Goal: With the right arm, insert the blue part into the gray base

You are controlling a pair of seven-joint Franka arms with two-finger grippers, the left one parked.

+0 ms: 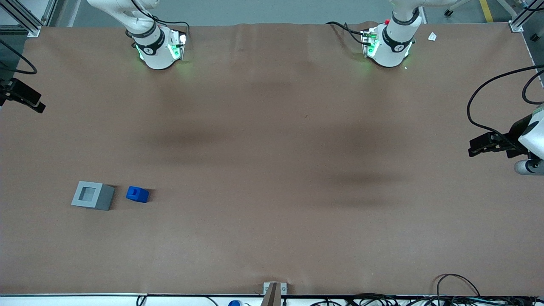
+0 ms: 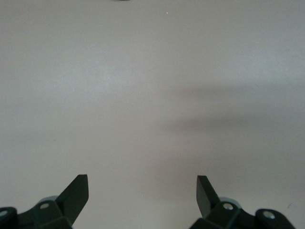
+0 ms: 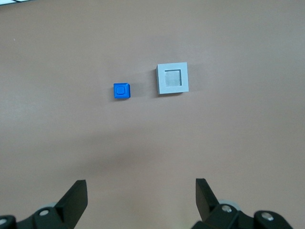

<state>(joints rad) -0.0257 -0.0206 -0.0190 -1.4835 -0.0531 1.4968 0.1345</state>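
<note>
A: Gripper (image 3: 141, 191) state?
B: Fingers (image 3: 76, 195) spread wide, empty, high above brown table (image 1: 272, 170).
A: Small bright-blue plastic block (image 3: 122, 90)?
B: Below gripper, just beside light-gray square recessed base (image 3: 172, 79), apart, upright.

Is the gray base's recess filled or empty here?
Empty. The light-gray square plastic base shows a bare recess; the small bright-blue plastic block sits beside it. The open gripper hangs above both.

The right arm (image 1: 148, 40), at the upper left of the front view, is white with a black ring, a green-lit base and black cables, and its end effector (image 3: 141, 202) has two black, wedge-tipped fingers spread wide.
</note>
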